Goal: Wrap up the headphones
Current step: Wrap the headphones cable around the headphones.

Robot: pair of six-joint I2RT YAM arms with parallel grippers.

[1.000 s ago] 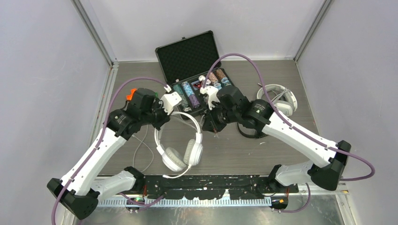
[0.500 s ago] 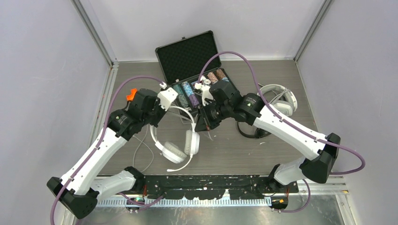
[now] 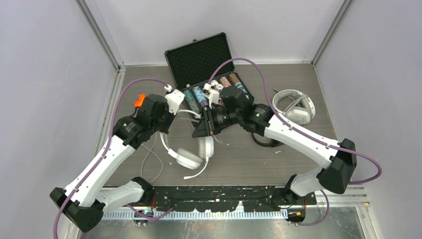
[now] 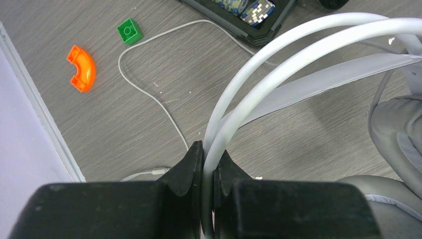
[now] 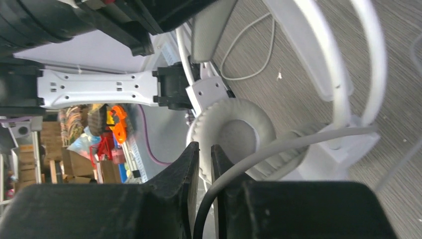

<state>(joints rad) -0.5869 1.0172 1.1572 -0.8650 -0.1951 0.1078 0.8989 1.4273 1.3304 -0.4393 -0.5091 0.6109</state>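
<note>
Left gripper [image 4: 208, 158] clamped tight on the headband [image 4: 323, 78] of the white mic headset [image 3: 189, 158], centre of top view, just below the chip case [image 3: 199, 59]. Right gripper [image 5: 205, 155]: jaws a sliver apart, grey cord [image 5: 298, 141] running into the gap, can't tell if it grips. Bulky over-ear pair [image 3: 297, 105] sits at right.

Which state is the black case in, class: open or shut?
Open. The case has its lid tilted back, foam lining showing, and the chips inside lie uncovered.
</note>
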